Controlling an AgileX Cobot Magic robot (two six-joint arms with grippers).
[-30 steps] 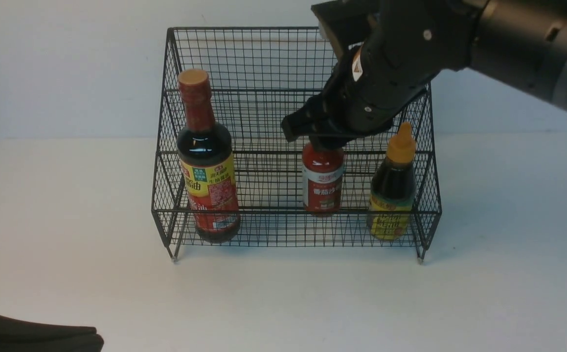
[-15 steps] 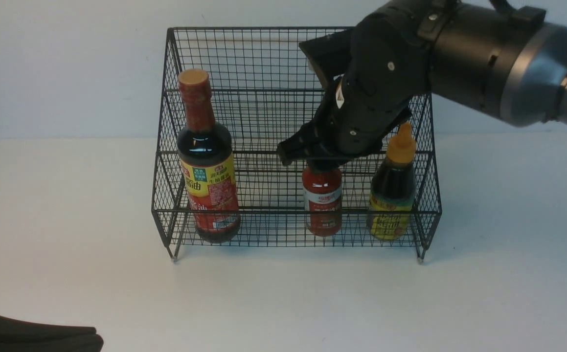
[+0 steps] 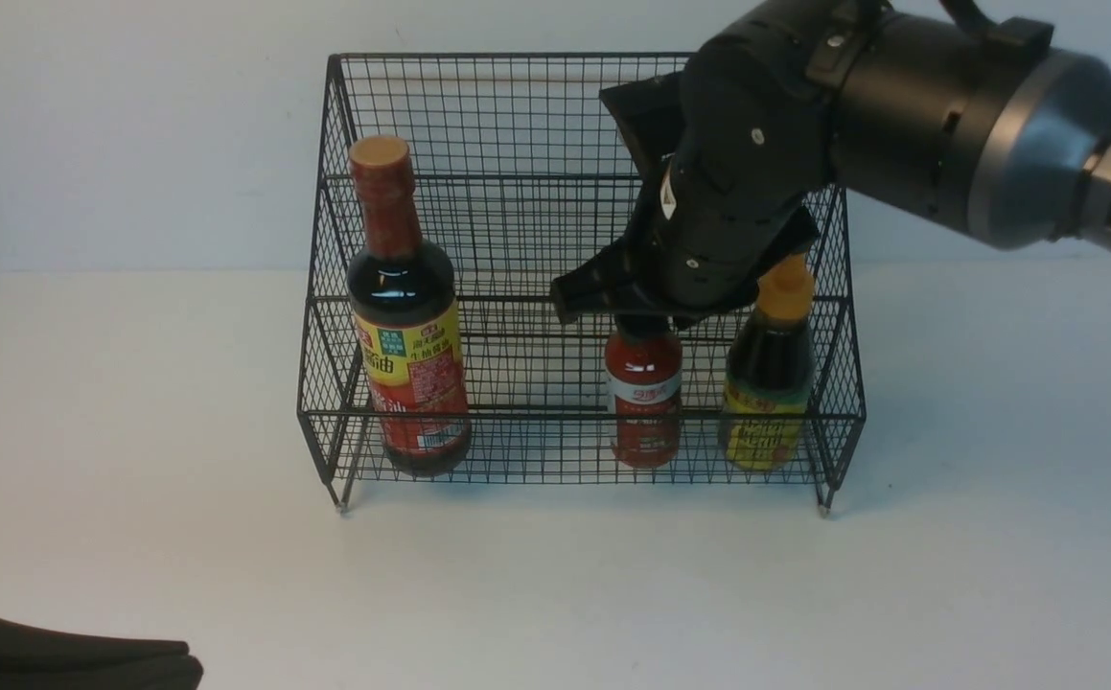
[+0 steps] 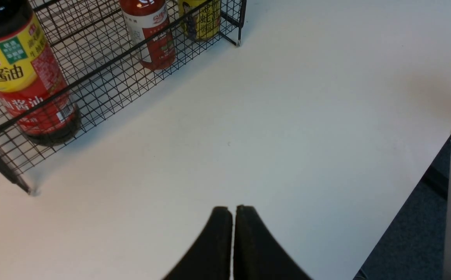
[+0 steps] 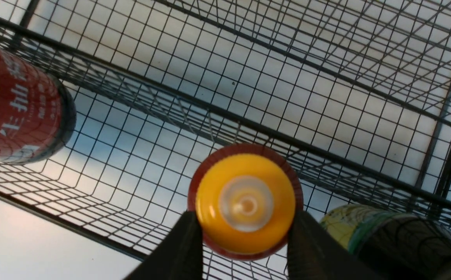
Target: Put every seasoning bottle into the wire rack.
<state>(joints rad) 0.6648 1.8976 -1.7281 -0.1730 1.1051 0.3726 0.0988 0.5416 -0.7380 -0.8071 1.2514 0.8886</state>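
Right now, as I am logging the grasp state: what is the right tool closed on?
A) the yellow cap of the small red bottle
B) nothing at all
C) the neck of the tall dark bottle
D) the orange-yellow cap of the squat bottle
A: in the right wrist view, the right tool clamps the yellow cap of the small red bottle from both sides.

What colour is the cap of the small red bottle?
Yellow cap, best seen in right wrist view.
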